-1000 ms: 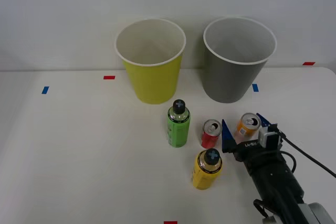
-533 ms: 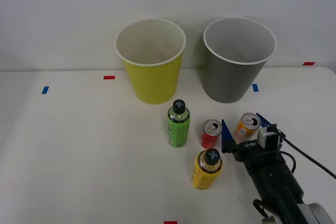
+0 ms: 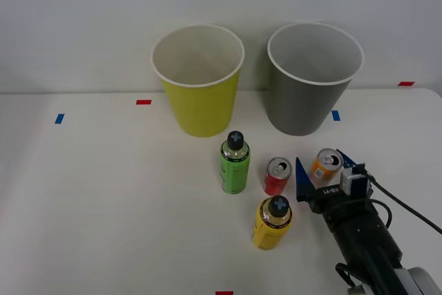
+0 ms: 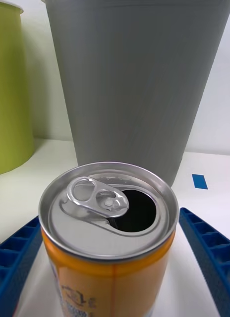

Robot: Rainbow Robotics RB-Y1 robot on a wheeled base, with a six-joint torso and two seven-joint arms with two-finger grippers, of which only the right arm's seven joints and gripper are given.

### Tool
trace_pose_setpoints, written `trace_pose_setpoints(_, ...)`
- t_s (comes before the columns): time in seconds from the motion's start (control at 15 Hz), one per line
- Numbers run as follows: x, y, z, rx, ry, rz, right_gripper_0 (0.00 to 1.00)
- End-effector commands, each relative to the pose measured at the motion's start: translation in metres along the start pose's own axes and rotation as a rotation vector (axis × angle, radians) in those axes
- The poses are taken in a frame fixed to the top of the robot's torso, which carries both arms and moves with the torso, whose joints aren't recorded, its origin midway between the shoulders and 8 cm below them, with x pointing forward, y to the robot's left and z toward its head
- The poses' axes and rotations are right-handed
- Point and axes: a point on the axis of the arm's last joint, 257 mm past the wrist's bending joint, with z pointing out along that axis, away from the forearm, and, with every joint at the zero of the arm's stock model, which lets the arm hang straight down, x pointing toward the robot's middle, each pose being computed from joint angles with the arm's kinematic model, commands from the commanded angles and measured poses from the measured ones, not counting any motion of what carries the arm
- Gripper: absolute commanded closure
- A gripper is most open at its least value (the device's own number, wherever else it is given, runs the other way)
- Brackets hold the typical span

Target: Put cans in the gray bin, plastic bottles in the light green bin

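The orange can [image 3: 326,164] stands upright in front of the gray bin [image 3: 304,105], between the fingers of my right gripper [image 3: 321,160], which is open. In the right wrist view the orange can [image 4: 107,247] shows its silver pull-tab top, with a blue finger [image 4: 16,257] close on each side and the gray bin [image 4: 135,89] right behind it. The red can [image 3: 277,176] stands just left of the gripper. The green bottle [image 3: 235,164] and the yellow bottle [image 3: 273,224] stand upright further left. The light green bin [image 3: 202,101] is left of the gray one.
Both bins stand against the back wall. Blue tape [image 3: 335,115] and red tape [image 3: 143,102] mark the white table. The yellow bottle stands close beside my right arm [image 3: 362,236]. The table's left half is open surface.
The gripper's left finger has shifted slightly right, closer to the orange can. Cans, bottles and bins have not moved.
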Motion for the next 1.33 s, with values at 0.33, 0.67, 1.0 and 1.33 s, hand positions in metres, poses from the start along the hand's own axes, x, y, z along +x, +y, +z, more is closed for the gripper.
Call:
trace_pose_setpoints(0.33,0.001,0.006,0.000,-0.011,0.001,0.003,1.00)
trace_pose_setpoints(0.67,-0.003,0.008,0.000,-0.018,-0.012,0.005,1.00)
trace_pose_setpoints(1.0,-0.012,-0.001,-0.010,-0.011,-0.062,0.066,1.00)
trace_pose_setpoints(1.33,-0.051,-0.043,-0.036,-0.022,-0.192,0.118,1.00)
